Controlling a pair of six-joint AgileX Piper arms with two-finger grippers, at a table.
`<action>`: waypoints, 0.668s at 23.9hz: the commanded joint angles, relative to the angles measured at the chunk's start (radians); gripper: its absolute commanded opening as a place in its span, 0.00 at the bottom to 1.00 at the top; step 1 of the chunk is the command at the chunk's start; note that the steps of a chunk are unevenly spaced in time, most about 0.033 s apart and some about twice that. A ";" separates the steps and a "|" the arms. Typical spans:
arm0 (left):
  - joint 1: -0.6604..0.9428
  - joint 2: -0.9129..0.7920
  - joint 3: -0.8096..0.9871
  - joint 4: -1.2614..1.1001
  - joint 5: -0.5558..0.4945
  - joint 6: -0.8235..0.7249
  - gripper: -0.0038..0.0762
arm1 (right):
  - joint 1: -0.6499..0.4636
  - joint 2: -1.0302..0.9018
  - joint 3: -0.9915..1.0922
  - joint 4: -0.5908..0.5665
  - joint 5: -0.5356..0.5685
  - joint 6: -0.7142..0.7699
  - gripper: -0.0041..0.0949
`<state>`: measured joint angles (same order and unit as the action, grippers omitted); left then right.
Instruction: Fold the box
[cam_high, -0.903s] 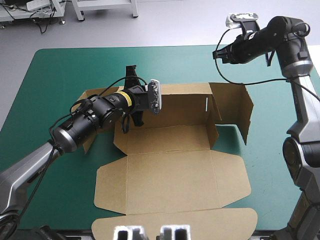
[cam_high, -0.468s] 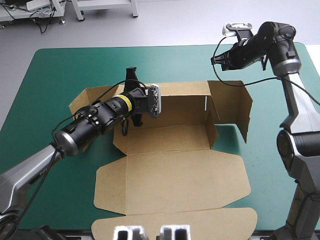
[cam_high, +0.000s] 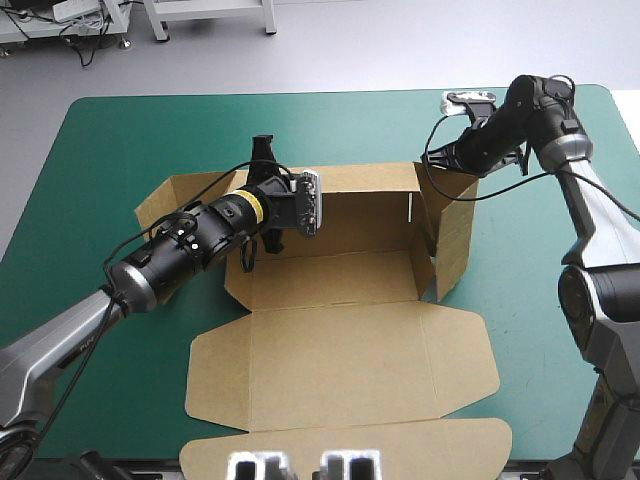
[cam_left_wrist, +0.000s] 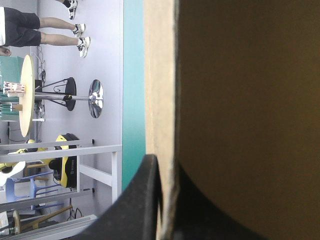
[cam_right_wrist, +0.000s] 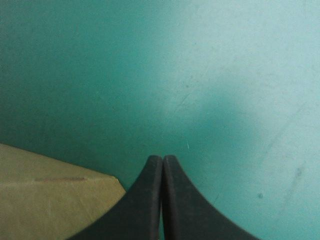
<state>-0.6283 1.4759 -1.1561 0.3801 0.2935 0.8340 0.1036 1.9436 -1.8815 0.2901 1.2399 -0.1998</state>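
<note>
The left gripper clamps the box's raised back wall, jaws nearly closed on the board. The right gripper, jaws pressed together and empty, sits just beside the box's right flap.

The bench is open left and right of the box. Its raised far wall and right flap obstruct.
</note>
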 joint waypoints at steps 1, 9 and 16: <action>-0.002 -0.031 -0.009 -0.003 0.067 -0.014 0.04 | -0.001 -0.142 0.048 0.031 0.009 -0.041 0.02; -0.002 -0.031 -0.009 -0.004 0.086 -0.034 0.04 | -0.001 -0.254 0.279 0.194 -0.091 -0.189 0.02; -0.002 -0.031 -0.009 -0.008 0.108 -0.034 0.04 | -0.001 -0.560 0.793 0.425 -0.538 -0.560 0.02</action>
<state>-0.6283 1.4618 -1.1561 0.3883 0.3416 0.8192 0.1036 1.5062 -1.1965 0.6277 0.8110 -0.6009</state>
